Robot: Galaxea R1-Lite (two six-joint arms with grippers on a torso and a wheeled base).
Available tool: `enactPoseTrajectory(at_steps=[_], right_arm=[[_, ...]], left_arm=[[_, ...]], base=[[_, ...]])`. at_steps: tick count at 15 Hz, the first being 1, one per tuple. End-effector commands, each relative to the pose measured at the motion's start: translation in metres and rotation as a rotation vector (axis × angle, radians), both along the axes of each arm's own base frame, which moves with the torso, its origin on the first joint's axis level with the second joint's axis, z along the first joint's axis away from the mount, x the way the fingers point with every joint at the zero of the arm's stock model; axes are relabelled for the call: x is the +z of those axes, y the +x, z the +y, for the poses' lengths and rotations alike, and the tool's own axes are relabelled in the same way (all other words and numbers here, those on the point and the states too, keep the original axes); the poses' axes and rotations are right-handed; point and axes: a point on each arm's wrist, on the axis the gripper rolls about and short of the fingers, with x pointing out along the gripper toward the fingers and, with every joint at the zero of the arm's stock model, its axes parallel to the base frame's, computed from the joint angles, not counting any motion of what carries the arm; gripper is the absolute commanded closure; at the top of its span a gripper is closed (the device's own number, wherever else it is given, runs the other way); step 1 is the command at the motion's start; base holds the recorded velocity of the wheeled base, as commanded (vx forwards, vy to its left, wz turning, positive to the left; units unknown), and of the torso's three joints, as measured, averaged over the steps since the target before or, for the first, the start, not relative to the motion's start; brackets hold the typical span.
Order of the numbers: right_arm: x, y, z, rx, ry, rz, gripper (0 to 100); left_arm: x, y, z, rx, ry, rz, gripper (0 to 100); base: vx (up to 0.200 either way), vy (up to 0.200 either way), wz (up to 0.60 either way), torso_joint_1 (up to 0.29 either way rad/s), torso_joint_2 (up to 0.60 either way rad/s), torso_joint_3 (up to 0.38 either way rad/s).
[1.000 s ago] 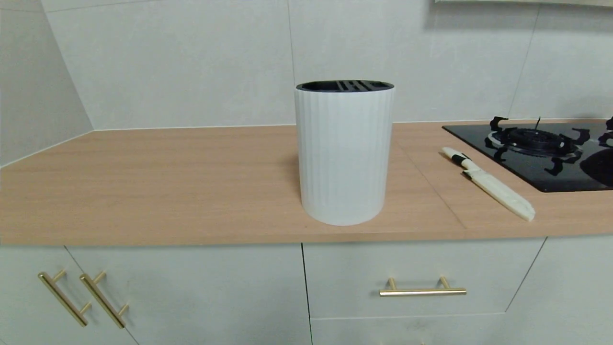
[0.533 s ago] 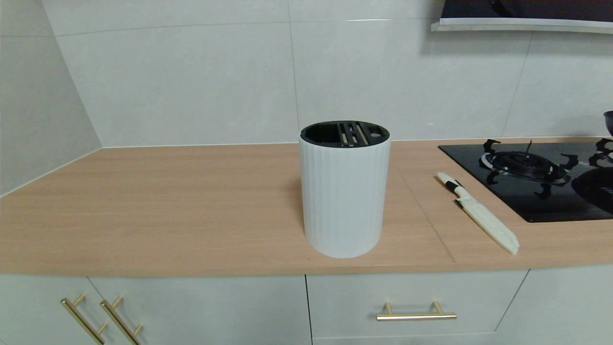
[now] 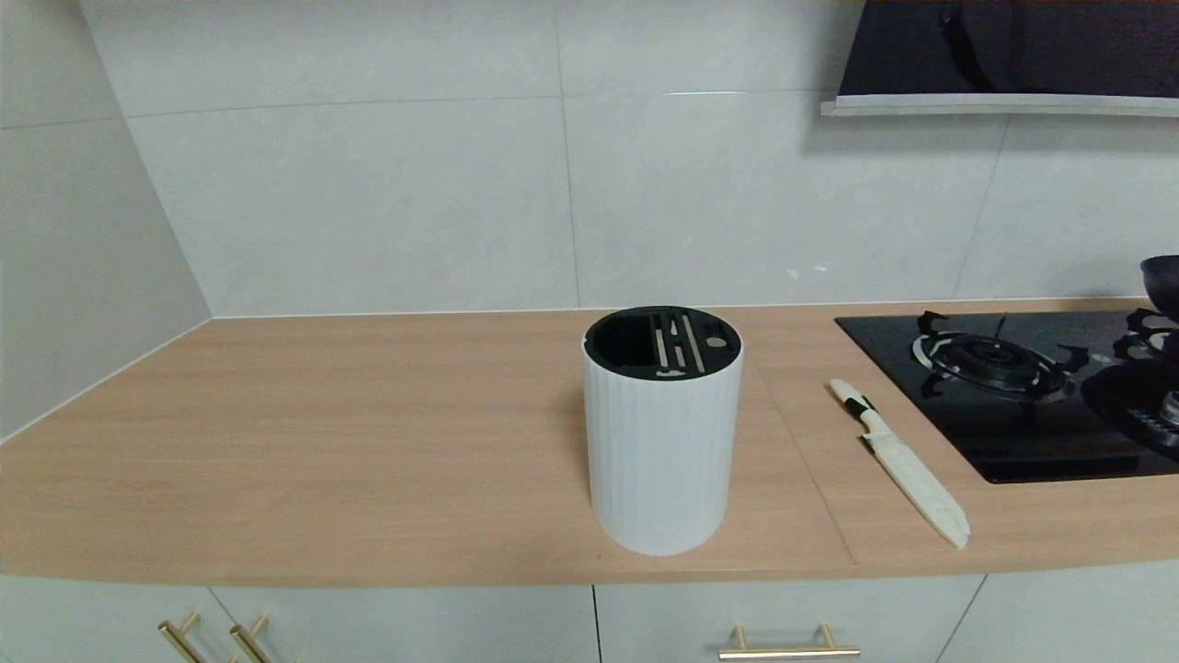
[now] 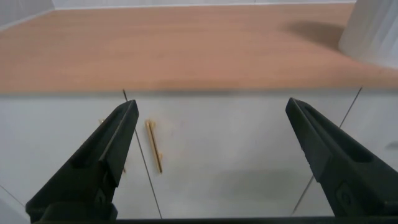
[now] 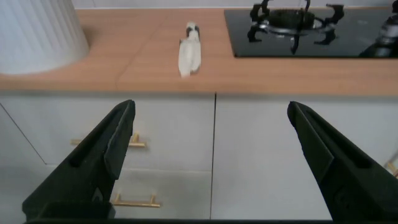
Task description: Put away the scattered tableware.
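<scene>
Right of the knife block (image 3: 663, 442), the knife (image 3: 898, 463) points blade-first at the nearer right gripper (image 5: 210, 111); it and the left gripper (image 4: 210, 109) both gape.

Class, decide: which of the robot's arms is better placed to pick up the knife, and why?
Right, likely. The knife lies right of the holder, ahead of the open right gripper; the left gripper sits left of the holder.
</scene>
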Motion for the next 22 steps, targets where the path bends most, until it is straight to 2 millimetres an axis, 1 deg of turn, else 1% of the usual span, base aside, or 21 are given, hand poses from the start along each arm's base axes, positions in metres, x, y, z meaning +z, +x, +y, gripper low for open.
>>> enactPoseTrajectory(at_steps=[1, 11, 15, 17, 22], right_arm=[[0.0001, 0.0001, 0.0, 0.0, 0.0, 0.001, 0], [0.0001, 0.0001, 0.0, 0.0, 0.0, 0.001, 0], [0.0001, 0.0001, 0.0, 0.0, 0.0, 0.001, 0], [0.0001, 0.0001, 0.0, 0.0, -0.002, 0.001, 0], [-0.0001, 0.0001, 0.0, 0.0, 0.0, 0.002, 0]], left_arm=[[0.0, 0.0, 0.0, 0.001, 0.0, 0.0, 0], [0.0, 0.0, 0.0, 0.001, 0.0, 0.0, 0], [0.0, 0.0, 0.0, 0.001, 0.001, 0.0, 0], [0.0, 0.0, 0.0, 0.001, 0.001, 0.0, 0], [0.0, 0.0, 0.0, 0.001, 0.001, 0.0, 0]], base=[[0.0, 0.0, 0.0, 0.237, -0.53, -0.286], [0.0, 0.0, 0.0, 0.267, -0.57, -0.305], [0.0, 0.0, 0.0, 0.202, -0.42, -0.216], [0.0, 0.0, 0.0, 0.1, -0.22, -0.107], [0.0, 0.0, 0.0, 0.0, 0.0, 0.0]])
